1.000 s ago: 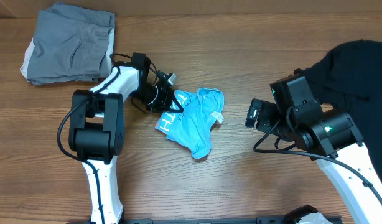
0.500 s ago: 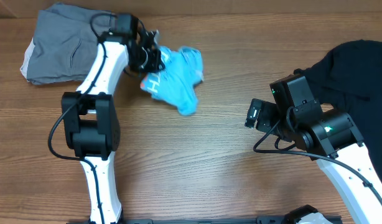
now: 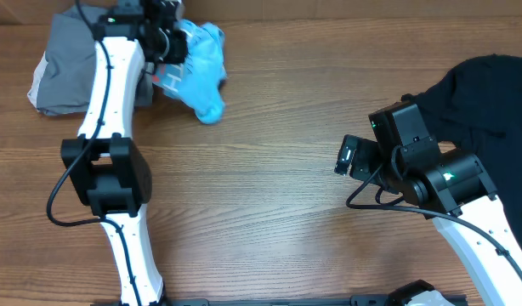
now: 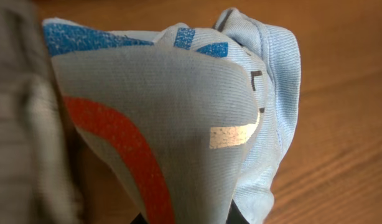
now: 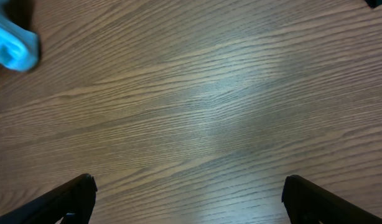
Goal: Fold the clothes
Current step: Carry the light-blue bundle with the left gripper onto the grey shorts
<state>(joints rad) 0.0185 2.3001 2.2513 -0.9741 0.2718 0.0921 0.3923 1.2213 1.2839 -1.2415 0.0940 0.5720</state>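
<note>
Closed almost fully on a bunch of the light blue T-shirt (image 3: 200, 78), the left gripper (image 3: 163, 42) is seen at the far left corner of the table (image 3: 269, 212). It is right beside the right edge of the grey garment (image 3: 61, 76) that lies there. In the left wrist view the shirt's printed cloth is pressed up against the lens, so the fingers themselves are hidden but for their tips. Grey fabric is seen at the left margin of that view.

A second ago the shirt lay crumpled in the middle of the table. It has since been carried up and to the left in one sweep, and its loose end now trails down towards the centre. It is still bunched, with no clean fold to be made out. The move is therefore judged a relocation towards the grey garment and not a fold. Whether the shirt rests on that garment or only beside it cannot be told.

Further right, bare wood is left where the shirt had been. The right gripper (image 3: 346, 157) has not moved. Its jaws are spread wide, nothing is held between them, and table is seen beneath, with a bit of the light blue shirt in the top left corner of the right wrist view. At the far right the black T-shirt (image 3: 482, 93) lies heaped as before, untouched and still to be folded.
</note>
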